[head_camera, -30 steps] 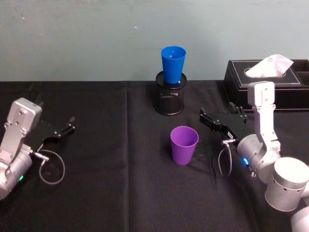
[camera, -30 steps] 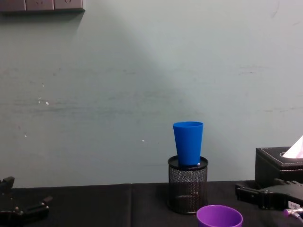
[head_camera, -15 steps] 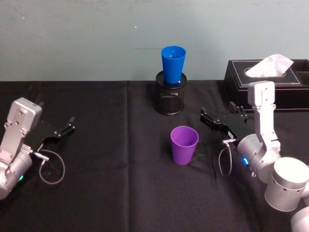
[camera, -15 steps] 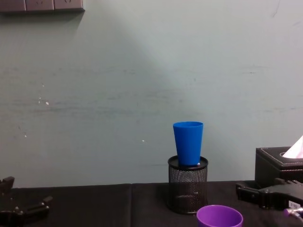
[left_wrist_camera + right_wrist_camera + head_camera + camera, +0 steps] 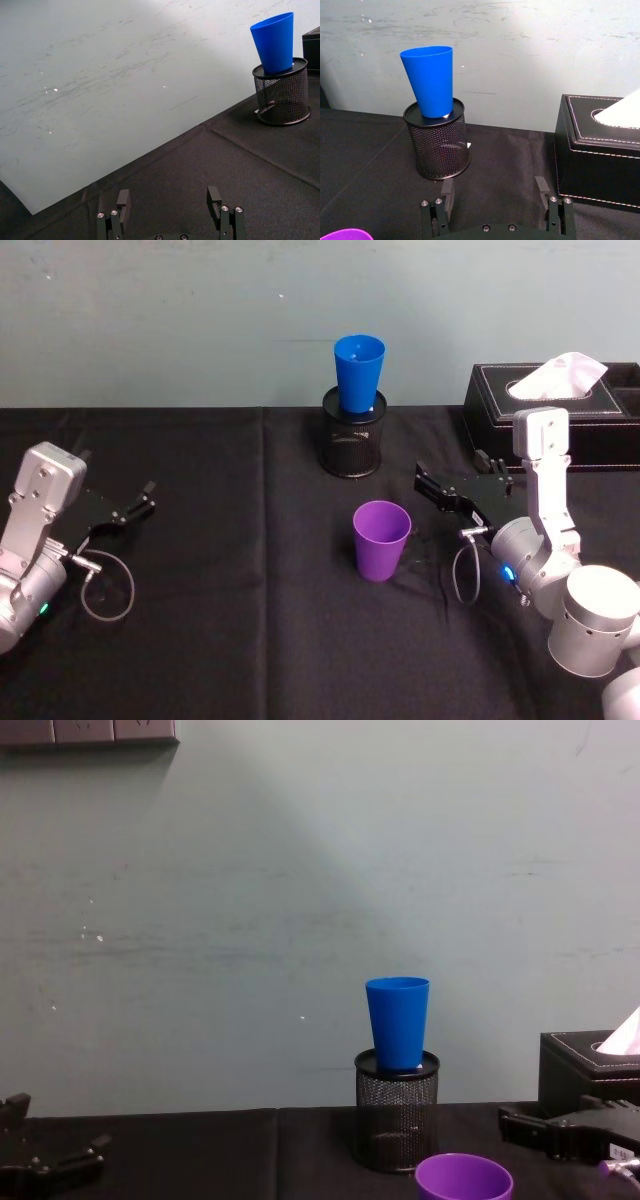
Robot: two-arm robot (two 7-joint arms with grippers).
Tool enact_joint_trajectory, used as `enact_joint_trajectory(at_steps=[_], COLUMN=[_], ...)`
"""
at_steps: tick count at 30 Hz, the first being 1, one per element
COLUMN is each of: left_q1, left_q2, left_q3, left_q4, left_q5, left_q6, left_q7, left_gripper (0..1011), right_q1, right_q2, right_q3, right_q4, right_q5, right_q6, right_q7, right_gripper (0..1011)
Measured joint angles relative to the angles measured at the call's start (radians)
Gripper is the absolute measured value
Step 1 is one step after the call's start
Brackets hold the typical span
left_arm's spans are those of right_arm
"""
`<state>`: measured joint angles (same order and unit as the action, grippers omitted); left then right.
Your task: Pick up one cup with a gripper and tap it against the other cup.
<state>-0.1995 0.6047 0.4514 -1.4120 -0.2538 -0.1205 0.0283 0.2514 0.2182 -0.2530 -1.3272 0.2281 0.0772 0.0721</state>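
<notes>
The purple cup stands upright on the black cloth near the middle; its rim shows low in the chest view. The blue cup stands upright on an upturned black mesh pen holder behind it, by the wall. My right gripper hovers just to the right of the purple cup, apart from it, open and holding nothing. From the right wrist, its open fingers face the blue cup and the holder. My left gripper rests open at the far left.
A black tissue box with a white tissue sticking out stands at the back right, close behind the right arm. A black cloth covers the table, and a pale wall runs along its far edge.
</notes>
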Motion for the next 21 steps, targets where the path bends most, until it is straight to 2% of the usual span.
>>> enact_joint_trajectory(at_steps=[21], left_q1=[0.000], left_q2=[0.000], left_q3=[0.000], left_q4=[0.000], left_q5=[0.000], left_q6=[0.000], left_q7=[0.000], left_gripper=[1000], right_q1=[0.000], right_q2=[0.000], right_q3=[0.000], right_q4=[0.000], right_q5=[-0.001], right_q6=[0.000], right_q7=[-0.002], right_gripper=[1003])
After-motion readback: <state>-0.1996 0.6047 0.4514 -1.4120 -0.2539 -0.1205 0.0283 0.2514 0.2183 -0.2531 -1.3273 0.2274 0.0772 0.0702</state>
